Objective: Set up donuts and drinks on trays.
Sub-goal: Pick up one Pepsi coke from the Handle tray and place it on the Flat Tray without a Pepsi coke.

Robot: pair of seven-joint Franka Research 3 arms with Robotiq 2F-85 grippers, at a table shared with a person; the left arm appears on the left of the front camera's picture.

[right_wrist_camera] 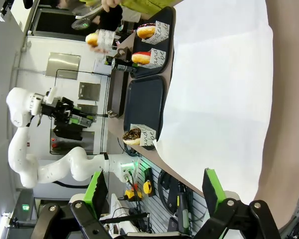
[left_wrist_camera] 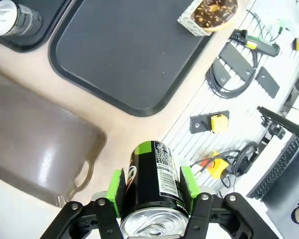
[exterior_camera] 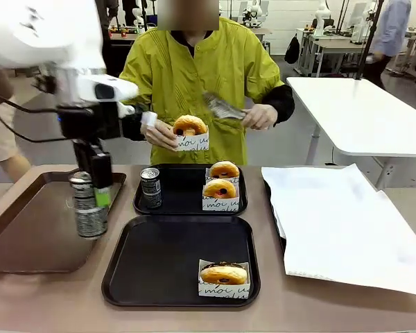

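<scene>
Robot arms share a tan table (exterior_camera: 62,305) with a person in a yellow-green jacket (exterior_camera: 201,76) standing at the far side. In the front view, the left gripper (exterior_camera: 97,198) hangs over a large brown tray (exterior_camera: 28,236) at the table's left, its green pads clamped on a slim dark soda can (exterior_camera: 89,205) held upright above the tray floor. The left wrist view shows that can (left_wrist_camera: 157,186) from above, silver top toward the camera, squeezed between the 2 green pads (left_wrist_camera: 114,186).

2 black trays lie in the middle. The far black tray (exterior_camera: 184,201) carries a second soda can (exterior_camera: 150,187) standing upright at its left edge and 2 boxed donuts (exterior_camera: 222,187) at its right side, one behind the other. The near black tray (exterior_camera: 159,260) holds 1 boxed chocolate-topped donut (exterior_camera: 223,277) at its front right corner.

The person's hand (exterior_camera: 163,133) holds another boxed glazed donut (exterior_camera: 191,132) above the far tray; the other hand (exterior_camera: 260,116) grips metal tongs (exterior_camera: 223,107). A white paper sheet (exterior_camera: 340,229) covers the table's right side.

In the right wrist view, the right gripper (right_wrist_camera: 154,191) hovers over the white paper with its jaws spread wide and nothing between them.
</scene>
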